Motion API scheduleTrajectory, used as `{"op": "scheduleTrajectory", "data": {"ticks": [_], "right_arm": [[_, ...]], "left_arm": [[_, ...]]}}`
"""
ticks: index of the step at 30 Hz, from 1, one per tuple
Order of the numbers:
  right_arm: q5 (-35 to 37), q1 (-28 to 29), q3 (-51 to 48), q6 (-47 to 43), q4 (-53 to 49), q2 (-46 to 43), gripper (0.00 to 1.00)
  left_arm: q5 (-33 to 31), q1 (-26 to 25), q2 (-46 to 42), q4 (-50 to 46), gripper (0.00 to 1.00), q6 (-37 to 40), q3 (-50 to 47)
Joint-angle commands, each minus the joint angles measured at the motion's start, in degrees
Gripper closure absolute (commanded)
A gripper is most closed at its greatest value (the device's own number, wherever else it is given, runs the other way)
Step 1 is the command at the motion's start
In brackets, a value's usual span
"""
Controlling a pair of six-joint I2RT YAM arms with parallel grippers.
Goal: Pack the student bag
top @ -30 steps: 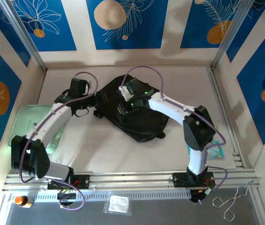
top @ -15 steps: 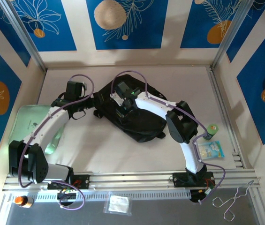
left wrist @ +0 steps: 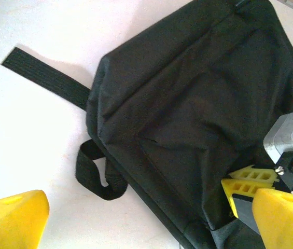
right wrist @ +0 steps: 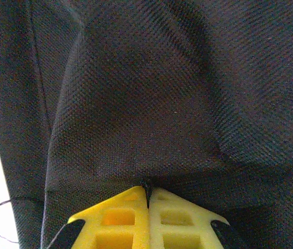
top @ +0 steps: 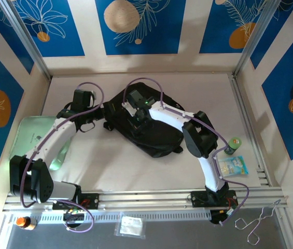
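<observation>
Beige table (top: 203, 88) | student bag (top: 156, 136) | left gripper (left wrist: 151, 201) wide apart | right gripper (right wrist: 147, 193) closed together against bag fabric

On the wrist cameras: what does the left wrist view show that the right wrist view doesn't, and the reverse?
Left wrist view: the student bag lying on the table, with a flat strap and a strap loop sticking out. It also has the left gripper wide open above the bag and the right gripper seen from outside.
Right wrist view: that gripper's fingertips pressed together, apparently pinching a fold of fabric.
Both: black bag fabric with the right gripper on it.
</observation>
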Motion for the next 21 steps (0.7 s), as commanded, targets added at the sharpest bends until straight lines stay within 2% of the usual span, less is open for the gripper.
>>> {"op": "scheduleTrajectory", "data": {"ticks": [1, 4, 9, 21], "right_arm": [[-3.13, -0.94, -2.96, 3.96, 4.2, -7.8, 1.0], [-6.21, -1.88, -6.44, 6.79, 6.66, -11.72, 1.0], [-9.93, -3.47, -10.28, 10.16, 9.48, -15.24, 1.0], [-11.54, -4.36, -12.08, 13.09, 10.15, -16.35, 1.0]], "left_arm": [[6.51, 0.64, -0.17, 1.15, 0.0, -2.72, -0.38], [11.85, 0.7, 0.28, 3.35, 0.06, -6.07, -1.73], [21.52, -0.33, 1.9, 13.95, 0.21, -15.01, -7.36], [24.44, -7.22, 9.85, 23.31, 0.53, -21.86, -9.91]]}}
